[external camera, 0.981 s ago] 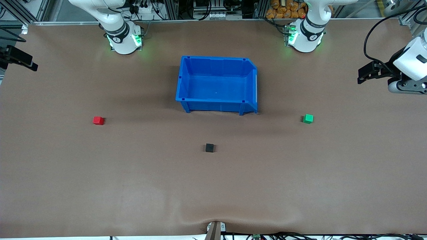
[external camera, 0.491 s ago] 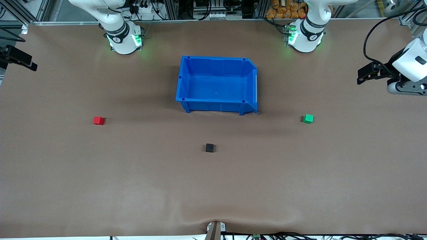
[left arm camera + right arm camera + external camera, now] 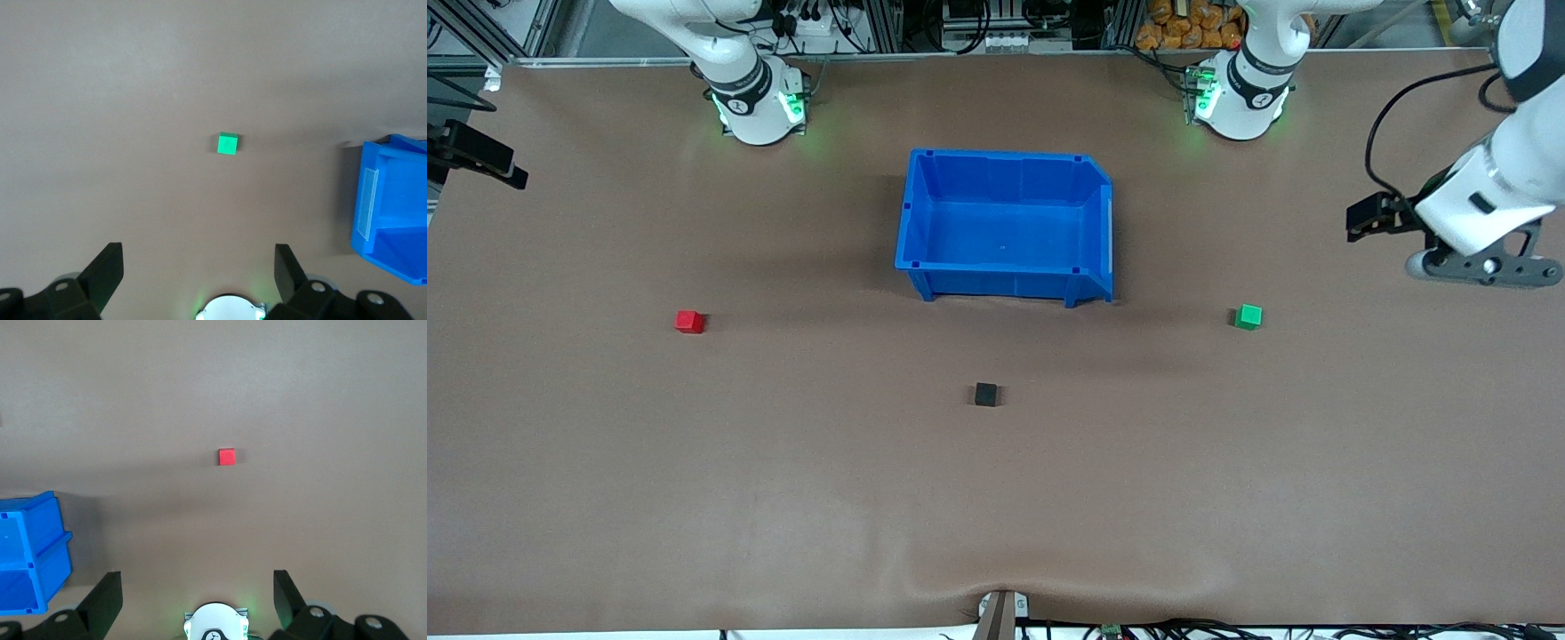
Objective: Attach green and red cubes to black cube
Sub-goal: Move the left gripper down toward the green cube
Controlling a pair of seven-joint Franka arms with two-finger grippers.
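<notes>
Left gripper [image 3: 193, 267] up in the air at the left arm's end of the bench, fingers spread wide and holding nothing, with the green cube [image 3: 1248, 316] well apart from it on the bare surface. Right gripper [image 3: 193, 587] likewise spread wide and empty, at the right arm's end edge, well clear of the red cube [image 3: 689, 321]. Black cube [image 3: 985, 394] alone mid-bench, between the two coloured cubes and nearer the front camera, just in front of the blue bin [image 3: 925, 267]
</notes>
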